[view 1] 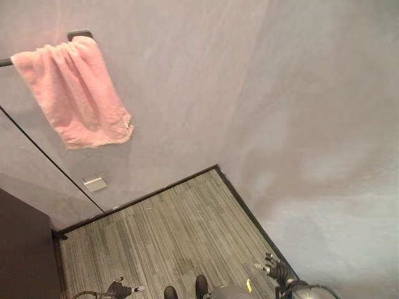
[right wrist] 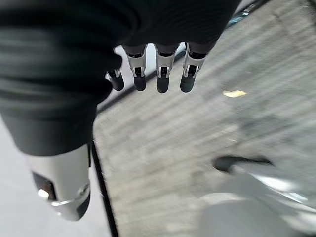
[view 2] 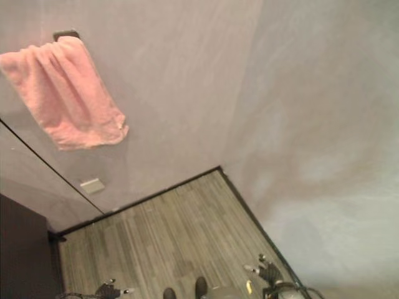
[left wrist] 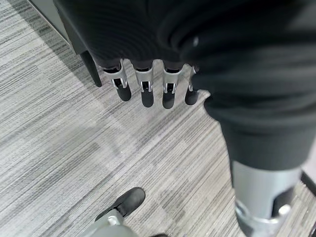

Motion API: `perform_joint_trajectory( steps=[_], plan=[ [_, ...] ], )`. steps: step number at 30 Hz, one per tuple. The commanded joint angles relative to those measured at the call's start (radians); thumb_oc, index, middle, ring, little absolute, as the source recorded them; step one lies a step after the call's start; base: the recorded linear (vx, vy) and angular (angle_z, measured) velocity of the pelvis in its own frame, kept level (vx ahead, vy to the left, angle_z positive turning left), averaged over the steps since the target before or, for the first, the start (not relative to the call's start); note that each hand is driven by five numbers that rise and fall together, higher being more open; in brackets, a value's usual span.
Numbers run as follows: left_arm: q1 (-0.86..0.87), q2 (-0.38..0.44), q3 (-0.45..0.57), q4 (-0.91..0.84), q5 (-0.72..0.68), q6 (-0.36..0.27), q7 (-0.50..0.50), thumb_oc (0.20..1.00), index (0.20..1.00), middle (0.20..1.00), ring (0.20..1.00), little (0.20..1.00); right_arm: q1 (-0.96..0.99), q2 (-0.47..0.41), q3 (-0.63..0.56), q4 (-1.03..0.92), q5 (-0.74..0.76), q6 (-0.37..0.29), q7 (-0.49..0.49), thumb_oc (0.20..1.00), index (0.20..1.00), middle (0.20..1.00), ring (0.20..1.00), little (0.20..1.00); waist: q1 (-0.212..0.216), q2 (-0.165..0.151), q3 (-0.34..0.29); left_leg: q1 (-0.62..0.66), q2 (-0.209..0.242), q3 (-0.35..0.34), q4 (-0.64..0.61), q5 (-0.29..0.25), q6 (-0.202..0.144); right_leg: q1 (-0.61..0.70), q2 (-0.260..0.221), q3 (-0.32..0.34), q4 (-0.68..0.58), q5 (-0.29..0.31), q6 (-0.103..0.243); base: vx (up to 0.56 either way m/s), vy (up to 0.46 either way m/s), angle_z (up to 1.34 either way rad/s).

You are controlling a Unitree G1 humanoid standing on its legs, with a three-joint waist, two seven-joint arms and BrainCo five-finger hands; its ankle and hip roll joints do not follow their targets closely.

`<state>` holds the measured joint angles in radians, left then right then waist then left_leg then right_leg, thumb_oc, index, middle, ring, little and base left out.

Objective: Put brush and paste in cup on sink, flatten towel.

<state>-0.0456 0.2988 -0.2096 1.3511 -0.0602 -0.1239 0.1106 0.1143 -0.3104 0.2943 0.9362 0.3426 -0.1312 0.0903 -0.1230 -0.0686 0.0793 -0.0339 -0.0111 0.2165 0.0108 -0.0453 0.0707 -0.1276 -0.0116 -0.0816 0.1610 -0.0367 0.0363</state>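
Observation:
A pink towel (view 1: 78, 93) hangs bunched and crooked over a black bar (view 1: 80, 33) on the grey wall, high at the left. My left hand (view 1: 118, 289) hangs low at my side, far below the towel. In the left wrist view its fingers (left wrist: 143, 91) are straight and hold nothing. My right hand (view 1: 277, 270) hangs low by the right wall. Its fingers (right wrist: 160, 74) are also straight and empty above the carpet.
A dark cabinet (view 1: 25, 249) stands at the lower left. A small pale plate (view 1: 95, 184) sits on the wall below the towel. Two grey walls meet in a corner (view 1: 216, 166) above the striped grey carpet (view 1: 174, 230).

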Motion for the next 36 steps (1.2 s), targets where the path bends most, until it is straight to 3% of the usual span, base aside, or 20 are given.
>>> perform_joint_trajectory(
  steps=[1,3,5,7,9,12,22,31,36],
  plan=[
    [-0.004,0.024,-0.001,-0.009,0.020,-0.001,-0.001,1.000,1.000,1.000,1.000,1.000,-0.046,-0.006,-0.008,0.010,-0.013,-0.021,0.003,1.000,1.000,1.000,1.000,1.000,0.000,-0.013,0.004,0.007,0.008,-0.011,0.056,-0.027,-0.038,-0.034,-0.078,0.100,0.102,0.174,0.135,-0.03,0.057,-0.02],
    [-0.016,0.026,-0.016,-0.017,0.026,-0.005,-0.003,1.000,1.000,1.000,1.000,1.000,-0.037,-0.007,-0.006,-0.006,0.000,-0.023,0.006,1.000,1.000,1.000,1.000,1.000,-0.026,-0.008,0.012,0.004,0.003,-0.041,0.063,-0.027,-0.036,-0.052,-0.045,0.175,0.130,0.167,0.132,0.00,0.021,0.16],
    [-0.026,0.030,-0.029,-0.019,0.038,-0.009,-0.002,1.000,1.000,1.000,1.000,1.000,-0.031,-0.011,-0.007,-0.008,0.006,-0.027,0.005,1.000,1.000,1.000,1.000,1.000,-0.037,-0.001,0.012,0.006,0.004,-0.058,0.070,-0.034,-0.038,-0.054,-0.055,0.204,0.085,0.151,0.123,0.03,-0.025,0.50],
    [-0.032,0.032,-0.025,-0.014,0.037,-0.011,0.004,1.000,1.000,1.000,1.000,1.000,-0.038,-0.012,-0.007,-0.003,0.002,-0.028,0.002,1.000,1.000,1.000,1.000,1.000,-0.033,0.002,0.018,0.016,0.011,-0.063,0.079,-0.048,-0.041,-0.084,-0.092,0.173,0.018,0.158,0.125,0.06,-0.058,0.38],
    [-0.038,0.033,-0.024,-0.022,0.023,-0.015,0.005,1.000,1.000,1.000,1.000,1.000,-0.037,-0.014,0.002,0.007,-0.014,-0.026,0.000,1.000,1.000,1.000,1.000,1.000,-0.025,-0.023,0.030,0.013,0.004,-0.079,0.129,-0.070,-0.053,-0.070,-0.124,0.145,-0.027,0.164,0.130,0.06,-0.147,-0.05],
    [-0.043,0.033,-0.023,-0.019,0.021,-0.016,0.008,1.000,1.000,1.000,1.000,1.000,-0.046,-0.021,0.014,0.006,-0.032,-0.027,0.001,1.000,1.000,1.000,1.000,1.000,-0.016,-0.029,0.019,0.009,0.013,-0.087,0.119,-0.064,-0.065,-0.053,-0.099,0.150,-0.048,0.137,0.127,0.02,-0.124,0.36],
    [-0.002,0.010,0.000,-0.007,-0.009,-0.014,0.002,1.000,1.000,1.000,1.000,1.000,-0.044,-0.038,0.017,0.002,-0.043,-0.029,0.002,1.000,1.000,1.000,1.000,1.000,0.014,-0.021,-0.041,0.050,0.060,-0.130,0.005,-0.001,-0.104,0.024,-0.069,0.070,-0.108,0.095,0.100,0.08,-0.120,0.23],
    [-0.002,0.006,-0.013,0.001,-0.013,-0.011,0.008,1.000,1.000,1.000,1.000,1.000,-0.069,-0.016,0.055,0.040,-0.051,-0.032,0.010,1.000,1.000,1.000,1.000,1.000,0.027,-0.018,-0.038,0.049,0.053,-0.151,0.002,-0.003,-0.095,0.023,-0.071,0.061,-0.091,0.091,0.103,0.01,0.014,0.02],
    [-0.006,0.006,-0.021,-0.005,-0.018,-0.014,0.007,1.000,1.000,1.000,1.000,1.000,-0.090,-0.005,0.053,0.079,-0.051,-0.022,0.015,1.000,1.000,1.000,1.000,1.000,0.037,-0.011,-0.018,0.041,0.017,-0.170,0.021,-0.017,-0.069,0.005,-0.100,0.066,-0.027,0.117,0.127,-0.01,0.156,0.05]
  ],
)
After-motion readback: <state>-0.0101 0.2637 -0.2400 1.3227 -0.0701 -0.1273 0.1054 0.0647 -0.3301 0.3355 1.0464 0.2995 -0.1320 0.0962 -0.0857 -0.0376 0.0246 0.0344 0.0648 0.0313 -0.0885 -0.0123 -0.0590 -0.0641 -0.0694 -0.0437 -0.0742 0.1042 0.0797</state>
